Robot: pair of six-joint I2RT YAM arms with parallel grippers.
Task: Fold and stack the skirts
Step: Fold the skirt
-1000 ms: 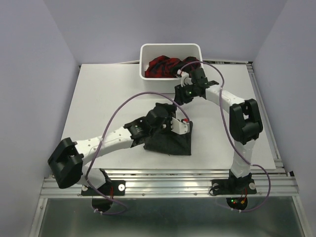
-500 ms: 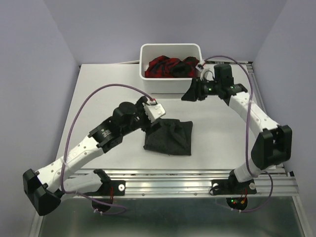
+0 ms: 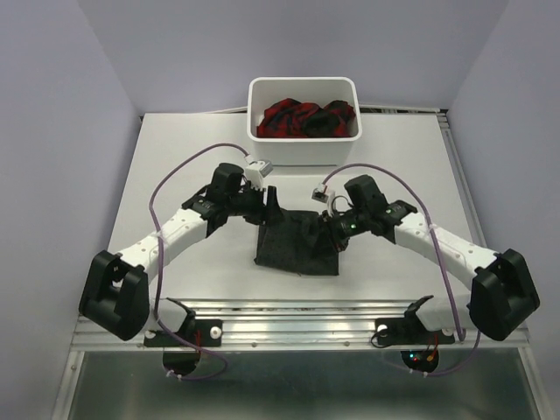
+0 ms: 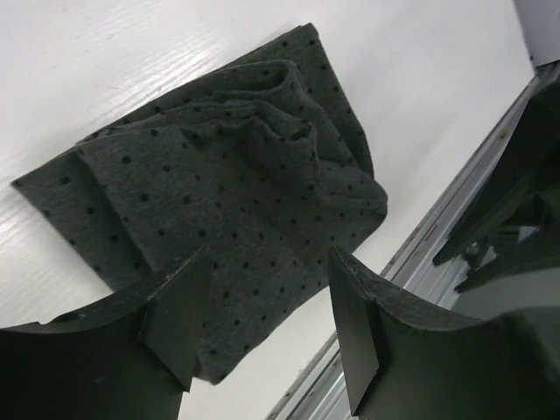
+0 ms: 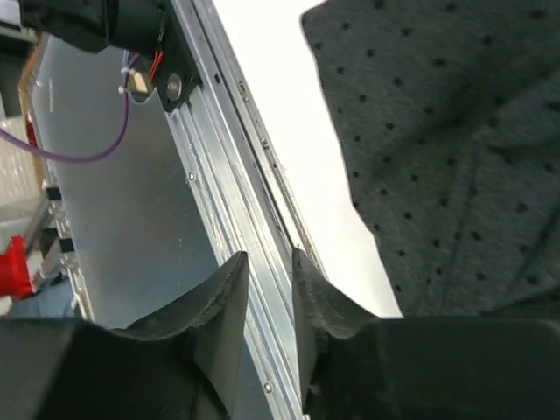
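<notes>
Left gripper point(image 4: 269, 254): my fingers stand apart, released, with nothing between them. In the left wrist view, the grey skirt point(image 4: 236, 175) shows through the gap, lying below. From the top view, the left gripper point(image 3: 267, 198) is at that skirt's far-left corner; I cannot tell if it touches.

Right gripper point(image 5: 264, 258): my fingers are close together with a narrow slit between them and nothing in it, so not grasping. The aluminium rail point(image 5: 227, 175) shows through the slit, and the dotted grey cloth point(image 5: 455, 131) lies just beside it to the right. From the top view, the right gripper point(image 3: 335, 231) is at the skirt's right edge.

The grey skirt point(image 3: 297, 247) is folded into a rough square on the table point(image 3: 192, 157), near its front edge, between my two arms. The plaid skirt point(image 3: 297, 118) is bunched inside the white tub point(image 3: 302, 150) at the table's far side.

Changes: one second ago my left arm lay across the grey skirt with its gripper on the cloth, and my right gripper was just in front of the tub. Half a second ago the left gripper was lifted off beside the far-left corner, and the right was just in front of the tub's right corner. Now both are down at the grey skirt, one on each side. The grey skirt is in the same spot, and the plaid skirt is still in the tub.
</notes>
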